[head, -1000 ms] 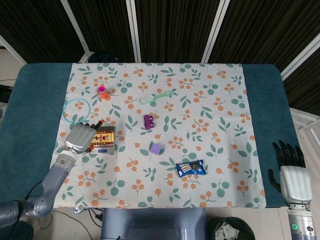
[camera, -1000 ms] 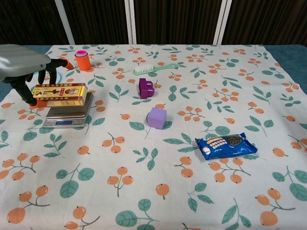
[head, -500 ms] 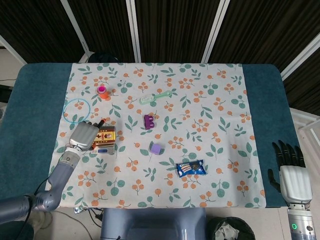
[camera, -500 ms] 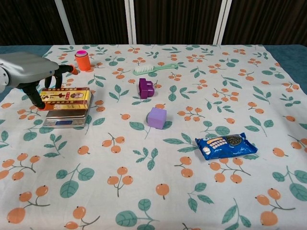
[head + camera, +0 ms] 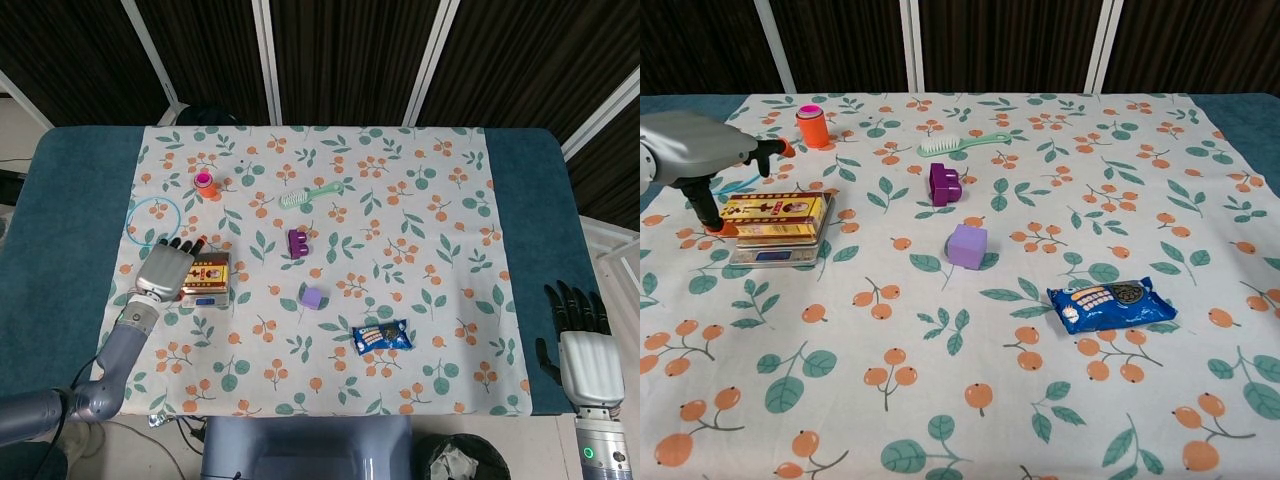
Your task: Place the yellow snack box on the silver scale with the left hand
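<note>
The yellow snack box was seen lying flat on the silver scale, still gripped at its 9 o'clock end by the left hand. At 12 o'clock an orange cup was seen, and toward 3 o'clock a purple toy and a purple cube. The right hand was held off the table, fingers extended, nothing in it.
</note>
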